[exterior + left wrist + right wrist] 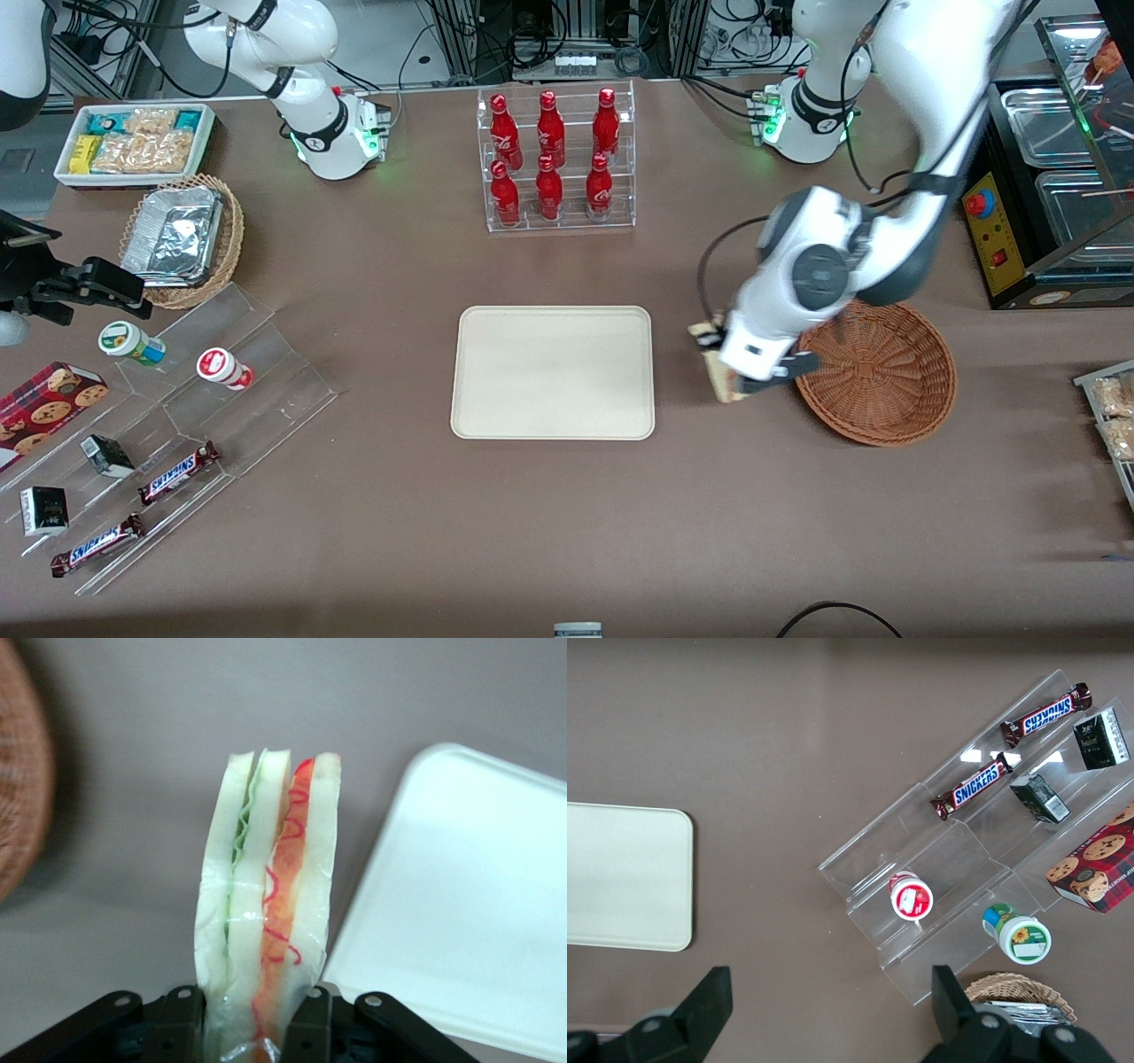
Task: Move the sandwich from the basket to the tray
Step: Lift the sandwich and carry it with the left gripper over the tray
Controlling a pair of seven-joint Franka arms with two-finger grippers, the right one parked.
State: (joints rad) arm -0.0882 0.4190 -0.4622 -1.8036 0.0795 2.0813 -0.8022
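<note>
Pale sandwich (266, 904) clamped btwn gripper (250, 1028) fingers (306, 1028), over table btwn basket (886, 372) & tray (554, 372).

gripper (728, 377) holding sandwich (719, 368), between tray (554, 372), basket (886, 372)

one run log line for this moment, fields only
stage: carry | gripper: shut on sandwich | position: between basket and tray, above table | tray: bare | basket: bare

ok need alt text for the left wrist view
The gripper is shut on the sandwich, holding it on edge above the brown table, between the basket and the tray.
</note>
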